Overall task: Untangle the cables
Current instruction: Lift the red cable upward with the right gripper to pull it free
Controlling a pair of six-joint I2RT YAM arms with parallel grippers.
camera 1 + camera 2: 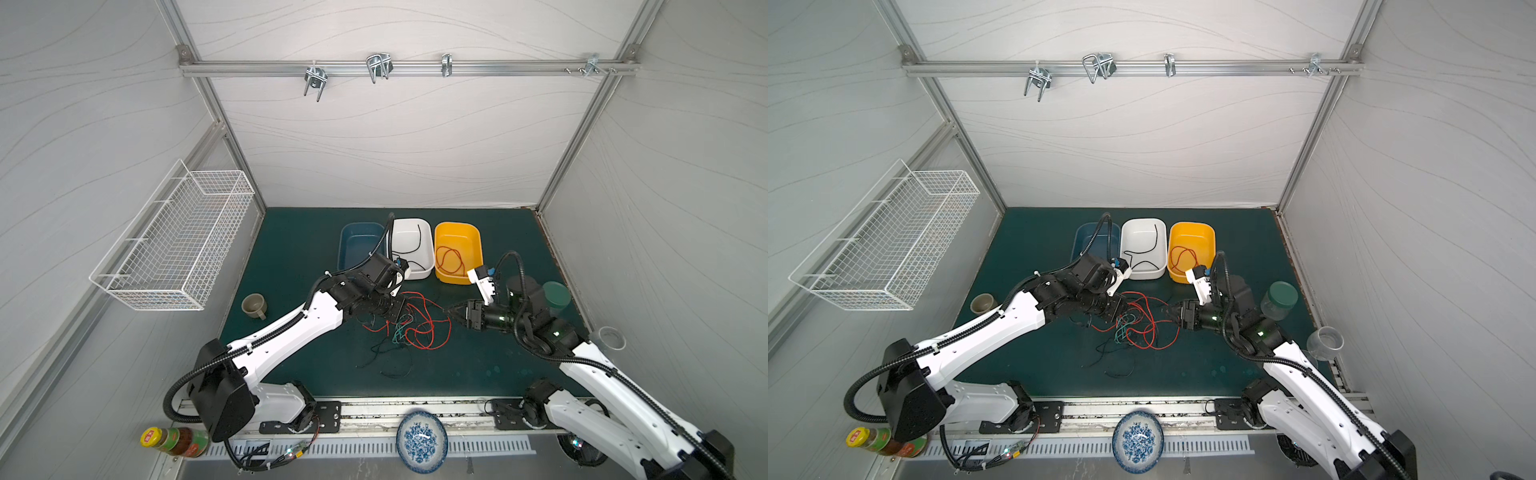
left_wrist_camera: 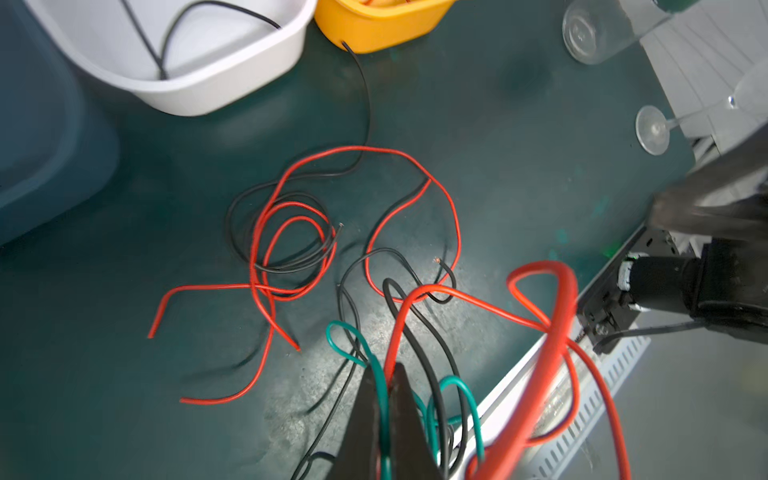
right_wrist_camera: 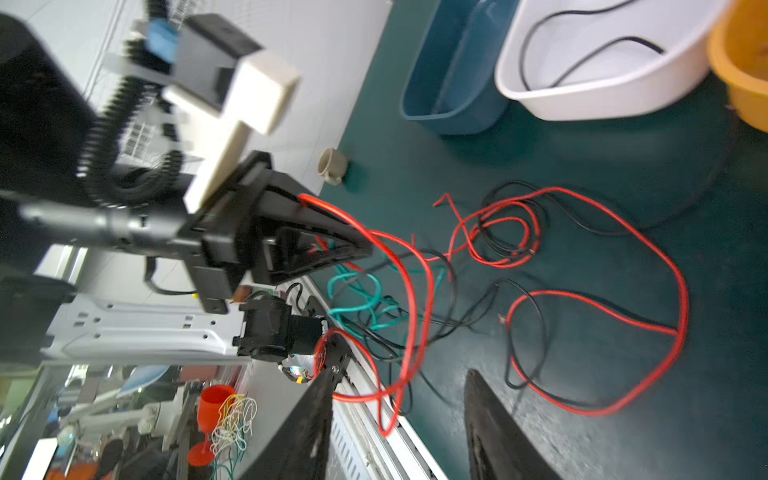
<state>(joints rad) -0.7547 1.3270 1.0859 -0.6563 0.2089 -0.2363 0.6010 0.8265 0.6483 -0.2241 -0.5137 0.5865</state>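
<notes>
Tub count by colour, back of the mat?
blue tub: 1
white tub: 1
yellow tub: 1
Total: 3

- Both top views: bright, even overhead light, faint soft shadows on counter (image 1: pixel 478 374), wide-angle stretch at edges.
- Left wrist view: pale glare patch on counter; nearest cables (image 2: pixel 557 332) out of focus.
- Right wrist view: left wrist camera (image 3: pixel 249 91) motion-blurred; right end effector (image 3: pixel 399 424) dark, soft.
</notes>
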